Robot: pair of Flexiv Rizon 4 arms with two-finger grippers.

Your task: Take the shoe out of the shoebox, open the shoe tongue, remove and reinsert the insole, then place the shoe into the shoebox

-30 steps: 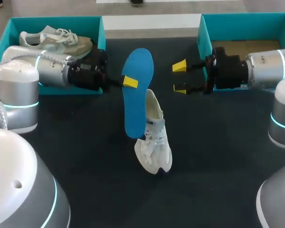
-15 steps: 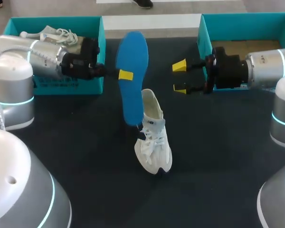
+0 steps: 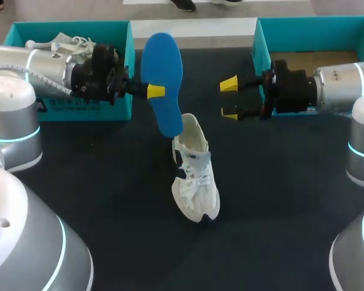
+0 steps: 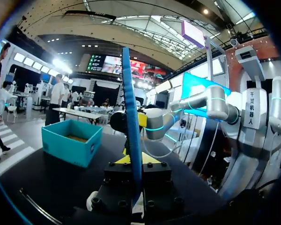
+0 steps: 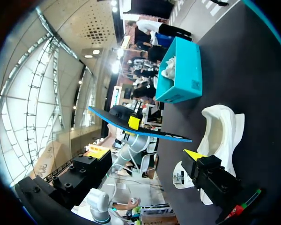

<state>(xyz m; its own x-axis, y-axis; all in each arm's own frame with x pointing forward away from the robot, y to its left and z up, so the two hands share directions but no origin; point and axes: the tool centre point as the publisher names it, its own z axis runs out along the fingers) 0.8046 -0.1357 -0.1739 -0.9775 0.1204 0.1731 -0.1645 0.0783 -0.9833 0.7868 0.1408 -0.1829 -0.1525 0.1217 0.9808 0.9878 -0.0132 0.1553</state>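
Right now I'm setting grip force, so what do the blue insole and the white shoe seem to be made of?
The insole is probably foam, matte blue: thin, flat, barely sagging in the left pincer. The shoe seems mesh or woven fabric, matte white, with laces and a soft-looking collar; its sole's material is unclear.

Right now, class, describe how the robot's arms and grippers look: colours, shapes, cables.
The left arm and right arm are silver-grey rounded tubes with cyan rings at the joints. The left gripper and right gripper are black blocks bearing yellow-tipped fingers. A pale ribbed cable runs along the left arm.
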